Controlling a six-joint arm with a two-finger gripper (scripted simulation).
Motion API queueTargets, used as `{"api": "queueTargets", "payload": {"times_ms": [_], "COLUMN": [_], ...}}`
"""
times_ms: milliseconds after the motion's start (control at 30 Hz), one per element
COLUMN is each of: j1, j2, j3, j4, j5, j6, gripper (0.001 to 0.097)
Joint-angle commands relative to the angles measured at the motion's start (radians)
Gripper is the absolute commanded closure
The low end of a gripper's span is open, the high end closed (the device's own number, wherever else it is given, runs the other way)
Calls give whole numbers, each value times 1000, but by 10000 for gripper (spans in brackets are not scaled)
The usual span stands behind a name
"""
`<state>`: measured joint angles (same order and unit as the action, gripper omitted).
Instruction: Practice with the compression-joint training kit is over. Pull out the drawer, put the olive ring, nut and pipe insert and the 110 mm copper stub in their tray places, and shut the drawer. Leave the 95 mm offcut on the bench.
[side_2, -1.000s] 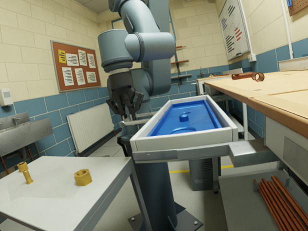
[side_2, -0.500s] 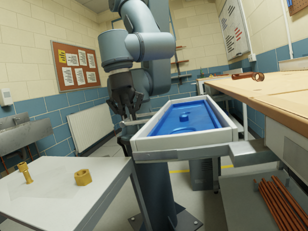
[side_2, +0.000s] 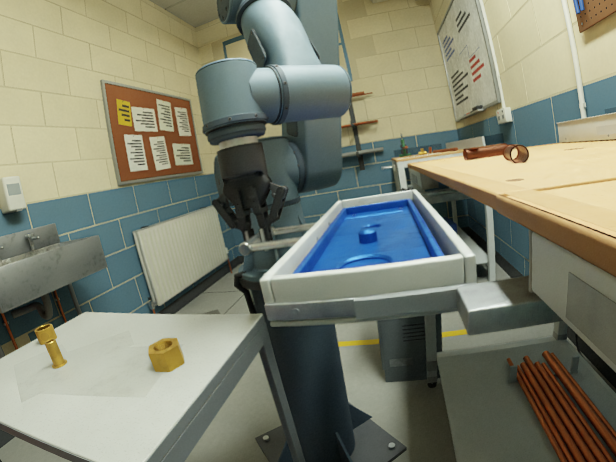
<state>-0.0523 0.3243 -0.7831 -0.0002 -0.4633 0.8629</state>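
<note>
The drawer handle, a grey bar, is partly hidden behind the drawer's corner and my fingers. The white drawer stands pulled out from under the bench. Its blue tray has shaped recesses and a small post, and I see nothing in it. A brass nut and a brass pipe insert sit apart on the low white table at the left. Two copper pipe pieces lie on the wooden bench top. I see no olive ring. My gripper is closed on the drawer handle.
The wooden bench fills the right side. The low white table is at lower left. My arm's pedestal stands between them. Long copper pipes lie on a lower shelf. A sink and a radiator line the wall.
</note>
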Motion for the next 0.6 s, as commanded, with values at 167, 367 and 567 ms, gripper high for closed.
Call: {"api": "queueTargets", "payload": {"times_ms": [167, 367, 567], "j1": [0, 0, 0], "j2": [0, 0, 0], "j3": [0, 0, 0], "j4": [0, 0, 0], "j5": [0, 0, 0], "j6": [0, 0, 0], "gripper": [616, 501, 501]}}
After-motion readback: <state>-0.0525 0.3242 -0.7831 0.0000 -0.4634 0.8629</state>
